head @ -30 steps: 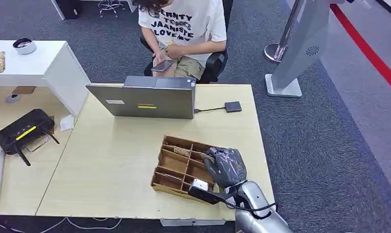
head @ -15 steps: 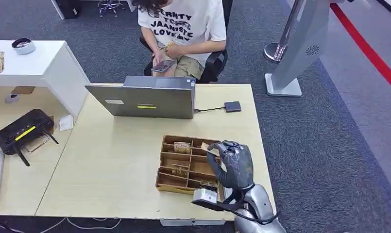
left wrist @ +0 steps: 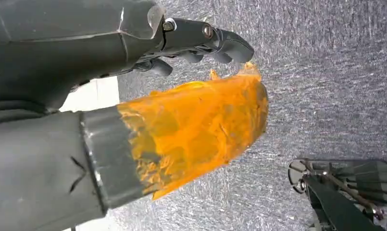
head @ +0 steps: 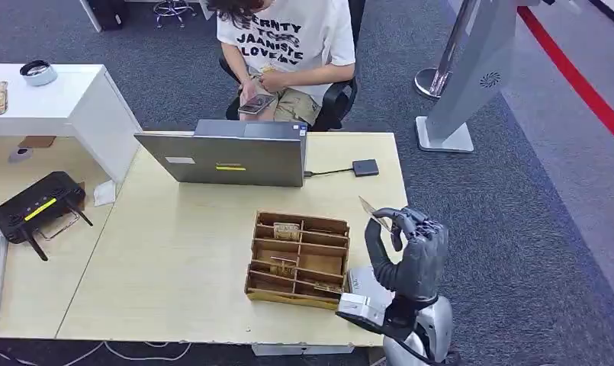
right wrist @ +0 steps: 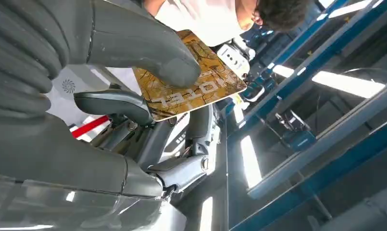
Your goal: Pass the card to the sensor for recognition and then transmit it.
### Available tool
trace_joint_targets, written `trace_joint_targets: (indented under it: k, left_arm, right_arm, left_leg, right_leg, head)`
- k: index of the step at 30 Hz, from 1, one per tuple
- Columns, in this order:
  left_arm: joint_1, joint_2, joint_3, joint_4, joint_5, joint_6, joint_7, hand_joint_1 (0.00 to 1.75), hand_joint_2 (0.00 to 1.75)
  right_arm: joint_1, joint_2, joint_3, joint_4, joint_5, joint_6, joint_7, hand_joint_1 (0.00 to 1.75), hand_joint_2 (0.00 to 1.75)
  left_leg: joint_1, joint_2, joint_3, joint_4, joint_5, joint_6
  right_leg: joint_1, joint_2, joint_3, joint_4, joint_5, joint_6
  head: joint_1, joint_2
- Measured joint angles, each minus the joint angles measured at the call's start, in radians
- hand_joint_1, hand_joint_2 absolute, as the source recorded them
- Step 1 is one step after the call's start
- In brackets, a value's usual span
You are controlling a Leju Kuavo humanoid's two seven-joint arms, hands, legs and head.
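Golden card [right wrist: 201,82] is pinched by the right hand [head: 410,252] fingers [right wrist: 133,103]; left hand [left wrist: 148,96] fingers curled, holding nothing.

Right hand [head: 409,248] raised, thumb and fingers pinching the card [right wrist: 191,82]; left hand [left wrist: 148,91] hanging.

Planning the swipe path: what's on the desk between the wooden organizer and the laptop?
Bare desktop, per the head view, between wooden organizer and laptop.
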Motion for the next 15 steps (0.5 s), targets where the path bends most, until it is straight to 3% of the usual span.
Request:
trace_joint_targets:
  k: [15]
  left_arm:
    - [0.000, -0.001, 0.004, 0.000, 0.004, 0.001, 0.002, 0.00, 0.00]
  right_arm:
    - [0.023, 0.042, -0.033, -0.032, -0.033, 0.000, -0.073, 1.75, 1.75]
  left_leg:
    - [0.000, 0.000, 0.000, 0.000, 0.000, 0.000]
  right_leg:
    - [0.000, 0.000, 0.000, 0.000, 0.000, 0.000]
  head:
    - [0.000, 0.000]
